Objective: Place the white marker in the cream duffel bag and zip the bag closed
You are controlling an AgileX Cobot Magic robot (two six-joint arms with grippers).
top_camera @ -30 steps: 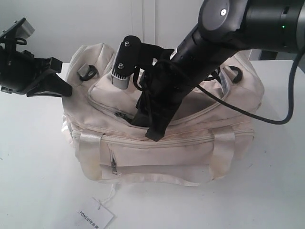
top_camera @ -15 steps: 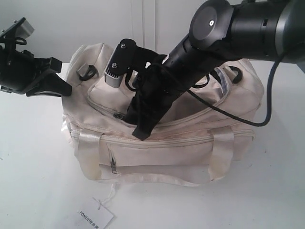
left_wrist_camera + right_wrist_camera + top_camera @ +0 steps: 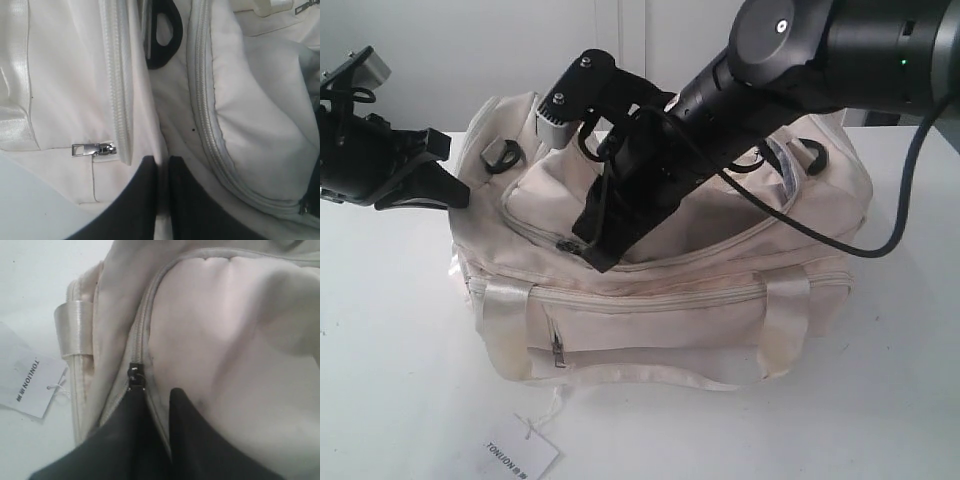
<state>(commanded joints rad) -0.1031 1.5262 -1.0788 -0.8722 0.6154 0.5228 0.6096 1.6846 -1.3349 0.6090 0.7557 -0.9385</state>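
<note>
The right hand (image 3: 156,392) is pinched narrow at the slider (image 3: 136,376), the left hand (image 3: 161,160) nearly closed at the bag's (image 3: 720,300) end. Soft fabric looks set to bunch; best held at the slider itself.

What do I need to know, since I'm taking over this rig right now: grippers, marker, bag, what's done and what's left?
Left gripper: shut, nothing seen in it, at the end of the cream duffel bag.
Right gripper: slightly open, fingertips at the top flap's zipper slider; whether it grips the slider is unclear.
White marker: not visible in any view, possibly inside the bag.
Done: nothing confirmable.
Left: verify the marker is in, then finish zipping; how far the zip is closed cannot be told.
</note>
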